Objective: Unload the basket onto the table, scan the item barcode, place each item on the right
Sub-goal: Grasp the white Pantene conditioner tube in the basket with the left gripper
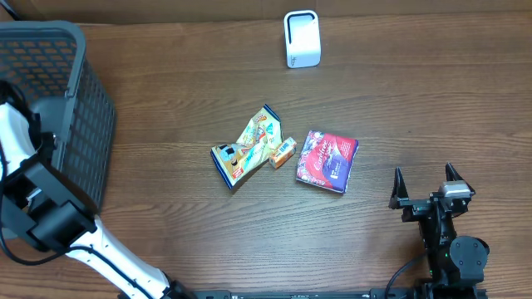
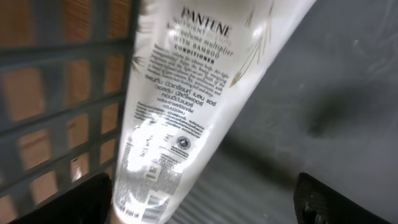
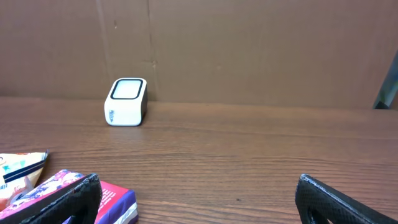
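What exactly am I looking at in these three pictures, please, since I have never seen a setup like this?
These are two robot arms at a wooden table. One picture looks down from above; the other two come from cameras on each wrist. The right end effector rests open above the table, holding nothing. The left end effector reaches into the grey basket, fingers apart around a white Pantene bottle; whether it grips it I cannot tell. On the table lie a crumpled snack packet, a small orange box and a red and purple packet. The white barcode scanner stands at the far edge.
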